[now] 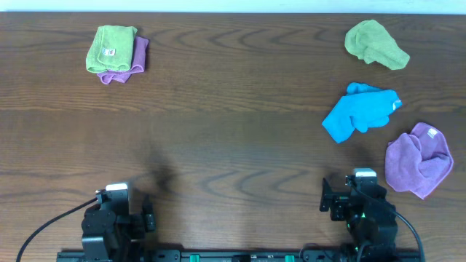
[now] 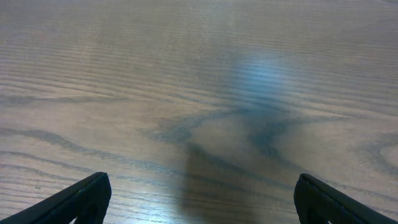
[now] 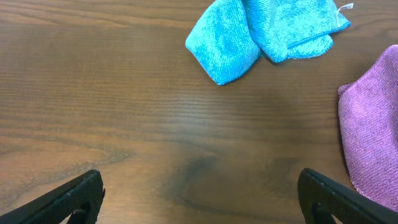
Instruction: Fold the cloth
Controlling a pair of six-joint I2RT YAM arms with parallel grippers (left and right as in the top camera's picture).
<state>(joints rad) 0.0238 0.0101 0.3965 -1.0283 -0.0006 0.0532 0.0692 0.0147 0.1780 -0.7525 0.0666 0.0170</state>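
Beside spread right gripper (image 3: 199, 196) | crumpled lilac-purple microfibre cloth (image 1: 419, 161); likely soft, limp; pinch a corner | left gripper (image 2: 202, 198) spread too

The cloth (image 1: 419, 160) lies near the table's (image 1: 233, 138) right edge, another rag (image 1: 360, 110) just behind.

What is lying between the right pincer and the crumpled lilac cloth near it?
Only bare wooden table separates the right pincer from the lilac cloth, as the right wrist view shows. The blue cloth lies farther away, not between them.
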